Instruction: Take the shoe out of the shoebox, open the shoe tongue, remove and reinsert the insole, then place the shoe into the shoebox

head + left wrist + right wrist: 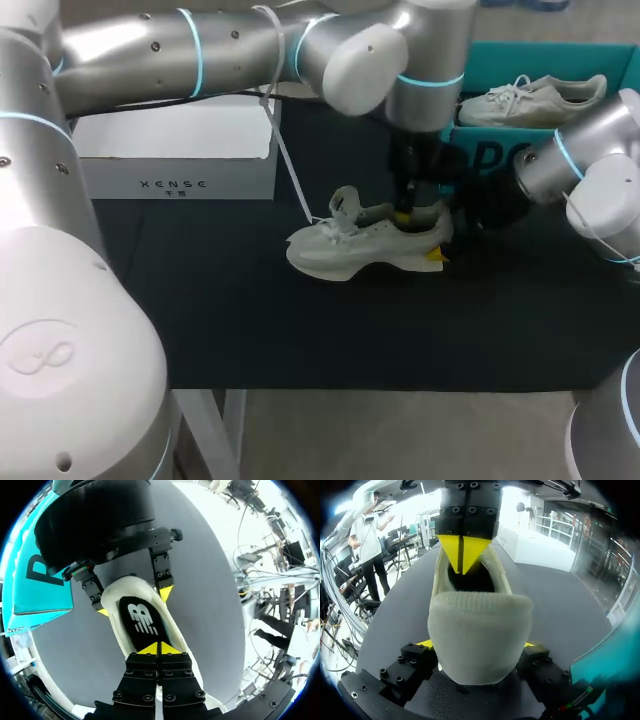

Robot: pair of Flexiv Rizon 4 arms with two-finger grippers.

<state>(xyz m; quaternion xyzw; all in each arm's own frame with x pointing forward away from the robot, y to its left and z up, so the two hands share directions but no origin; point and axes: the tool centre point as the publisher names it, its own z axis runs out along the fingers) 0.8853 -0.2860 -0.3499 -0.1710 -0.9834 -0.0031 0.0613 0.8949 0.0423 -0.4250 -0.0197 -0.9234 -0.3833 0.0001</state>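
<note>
The light, soft shoe (365,245) sits on the table (250,320), heel clamped by the right gripper (476,644); the left gripper (160,648), tips together, hangs over the floppy insole (140,617), best pinched at its edge, I'd say.

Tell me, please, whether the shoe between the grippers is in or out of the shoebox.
Out: the shoe stands upright on the table, just outside the shoebox.

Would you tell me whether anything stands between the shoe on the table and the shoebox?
Yes: the right gripper, clamped on the heel, and its arm sit between the shoe and the teal shoebox, which already holds a second shoe.
</note>
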